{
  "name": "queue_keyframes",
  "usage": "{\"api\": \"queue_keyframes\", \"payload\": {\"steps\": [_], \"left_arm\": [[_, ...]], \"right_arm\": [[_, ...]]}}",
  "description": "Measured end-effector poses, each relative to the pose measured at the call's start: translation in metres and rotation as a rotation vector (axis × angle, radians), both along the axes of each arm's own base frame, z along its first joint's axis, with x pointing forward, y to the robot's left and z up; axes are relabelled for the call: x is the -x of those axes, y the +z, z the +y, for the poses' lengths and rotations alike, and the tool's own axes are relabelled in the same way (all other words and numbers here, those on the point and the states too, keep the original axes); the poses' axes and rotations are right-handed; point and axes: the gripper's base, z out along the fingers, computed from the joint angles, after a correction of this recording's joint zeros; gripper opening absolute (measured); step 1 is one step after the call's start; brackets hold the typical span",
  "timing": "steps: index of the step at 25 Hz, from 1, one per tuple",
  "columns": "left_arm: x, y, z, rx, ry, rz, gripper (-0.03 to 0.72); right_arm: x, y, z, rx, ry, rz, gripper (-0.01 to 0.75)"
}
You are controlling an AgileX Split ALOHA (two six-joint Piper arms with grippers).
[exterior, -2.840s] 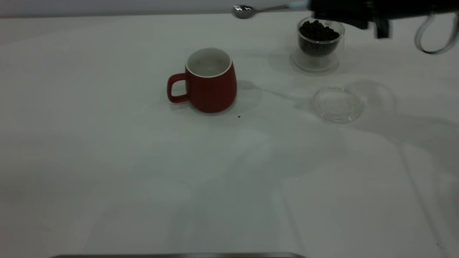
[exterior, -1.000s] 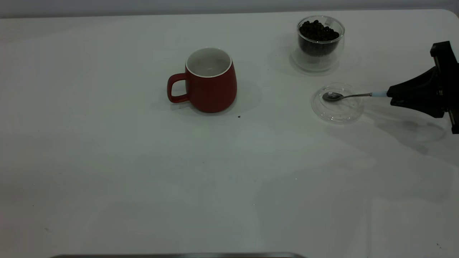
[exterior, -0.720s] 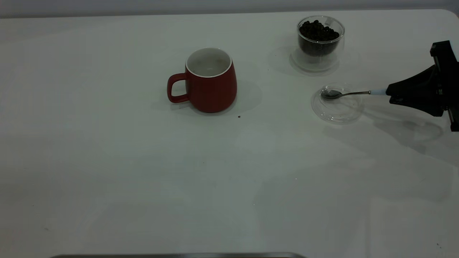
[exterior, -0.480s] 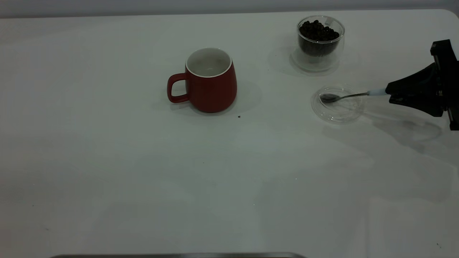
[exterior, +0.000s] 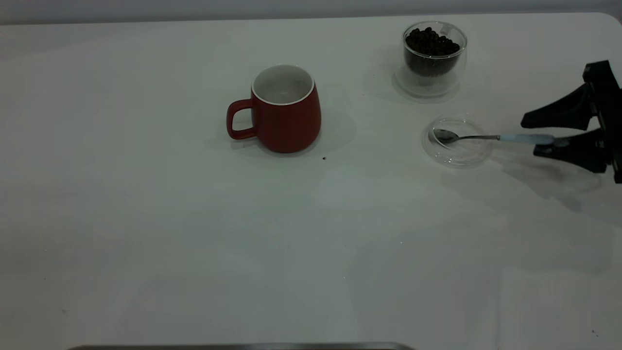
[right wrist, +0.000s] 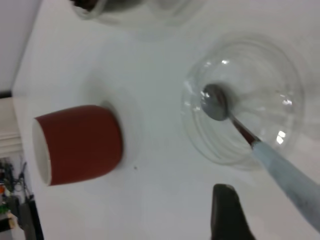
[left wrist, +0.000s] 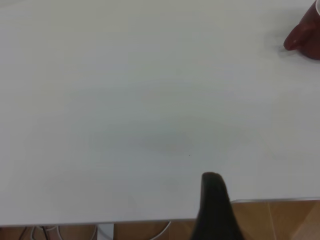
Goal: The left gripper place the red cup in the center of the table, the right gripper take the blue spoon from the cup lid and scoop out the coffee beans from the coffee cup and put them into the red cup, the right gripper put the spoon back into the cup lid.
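At the right edge of the exterior view you have the right gripper (exterior: 559,131) with its fingers spread apart, one above and one below the pale-blue handle of the blue spoon (exterior: 486,137). It looks released, though you can't be sure the lower finger is clear of the handle. The spoon's bowl sits inside the clear cup lid (exterior: 457,142), right of centre. The coffee cup (exterior: 434,56), full of beans, stands in the upper right, just behind the lid. The red cup (exterior: 284,109) stands upright above the frame's centre, handle pointing left. The left gripper (left wrist: 215,210) shows only one dark finger over bare table (left wrist: 125,125); it is empty, but whether it is open or closed can't be told.
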Motion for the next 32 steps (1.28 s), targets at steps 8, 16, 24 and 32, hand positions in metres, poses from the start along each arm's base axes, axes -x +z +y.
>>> {"api": "queue_keyframes", "payload": {"steps": [8,16,24,32], "left_arm": [[0.000,0.000,0.000,0.000,0.000,0.000,0.587],[0.000,0.000,0.000,0.000,0.000,0.000,0.587],[0.000,0.000,0.000,0.000,0.000,0.000,0.587],[0.000,0.000,0.000,-0.007,-0.005,0.000,0.587]], "right_arm": [[0.010,0.006,-0.021,0.093,0.033,0.111,0.529],[0.014,0.077,-0.034,0.291,0.071,0.139,0.531],[0.046,0.192,-0.028,0.454,0.109,-0.016,0.531],[0.105,0.273,-0.007,0.569,0.235,-0.153,0.517]]}}
